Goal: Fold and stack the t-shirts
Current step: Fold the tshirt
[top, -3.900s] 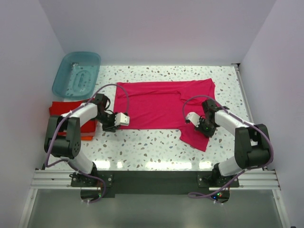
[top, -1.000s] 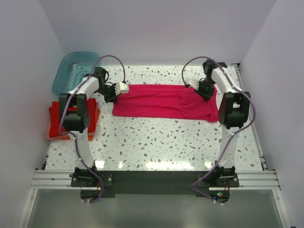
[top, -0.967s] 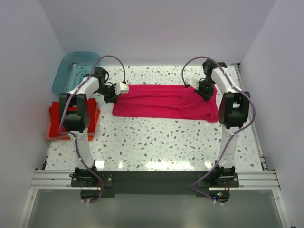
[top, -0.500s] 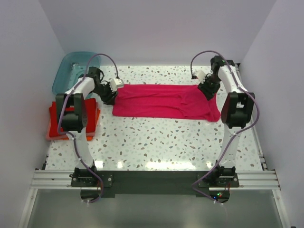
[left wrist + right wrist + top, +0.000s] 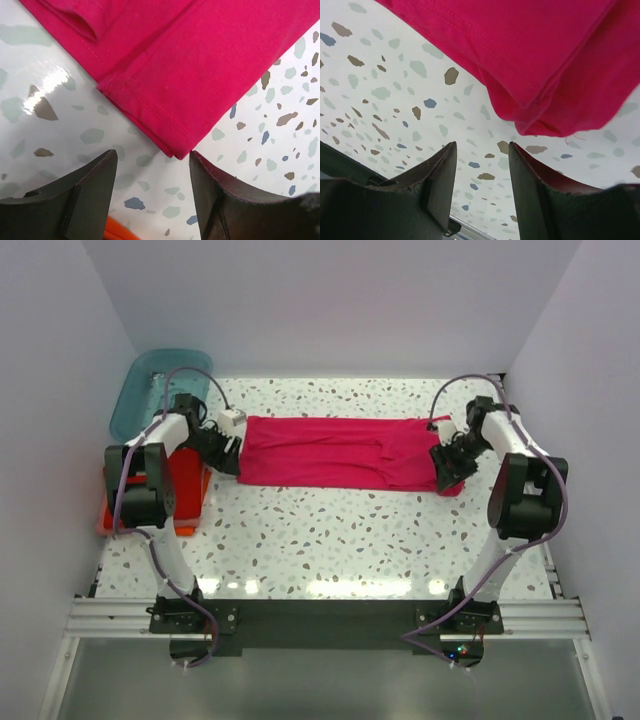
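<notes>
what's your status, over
Both jaws open, empty, at the ends of the magenta-pink cloth t-shirt. Shirt folded to a long strip, flat on speckled table. Nothing in the way.

Magenta-pink t-shirt (image 5: 340, 452), plain, centre of frame; folded t-shirts (image 5: 188, 490) at left edge, red and orange; tub (image 5: 140, 390) upper left, translucent teal; table (image 5: 330, 540) white, grey-brown-blue speckles.
</notes>
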You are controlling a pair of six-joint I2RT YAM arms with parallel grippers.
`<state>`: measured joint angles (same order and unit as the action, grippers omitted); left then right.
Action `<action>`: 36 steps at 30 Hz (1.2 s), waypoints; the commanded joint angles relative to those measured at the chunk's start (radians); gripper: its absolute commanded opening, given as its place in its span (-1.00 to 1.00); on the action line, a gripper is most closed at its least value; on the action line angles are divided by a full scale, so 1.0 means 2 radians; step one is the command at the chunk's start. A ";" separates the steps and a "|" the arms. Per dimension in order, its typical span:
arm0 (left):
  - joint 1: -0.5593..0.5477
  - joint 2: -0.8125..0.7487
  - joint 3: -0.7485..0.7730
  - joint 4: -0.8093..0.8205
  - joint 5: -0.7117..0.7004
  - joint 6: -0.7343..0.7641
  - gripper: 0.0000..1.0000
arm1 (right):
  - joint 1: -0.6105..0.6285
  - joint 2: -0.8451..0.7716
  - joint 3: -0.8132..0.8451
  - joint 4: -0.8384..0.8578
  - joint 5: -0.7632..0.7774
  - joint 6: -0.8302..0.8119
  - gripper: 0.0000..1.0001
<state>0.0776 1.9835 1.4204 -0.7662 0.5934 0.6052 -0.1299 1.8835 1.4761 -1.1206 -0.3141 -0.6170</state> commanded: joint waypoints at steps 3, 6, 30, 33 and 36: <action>0.000 -0.005 -0.010 0.021 -0.006 -0.036 0.30 | 0.000 -0.007 -0.042 0.089 0.007 0.025 -0.01; 0.000 -0.001 -0.010 0.022 -0.006 -0.032 0.31 | 0.001 -0.005 -0.053 0.111 0.023 0.022 0.00; 0.000 0.015 -0.031 0.025 0.012 -0.025 0.26 | -0.002 0.001 -0.056 0.095 0.055 -0.006 -0.18; -0.001 0.019 -0.033 0.019 0.016 -0.023 0.26 | -0.003 0.009 -0.055 0.094 0.050 -0.002 -0.23; -0.001 0.021 -0.037 0.010 0.027 -0.020 0.25 | -0.003 0.012 -0.054 0.092 0.042 -0.004 -0.29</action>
<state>0.0780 1.9991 1.3750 -0.7311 0.6071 0.5606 -0.1314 1.8988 1.3697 -0.9344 -0.2039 -0.6128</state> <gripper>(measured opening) 0.629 0.362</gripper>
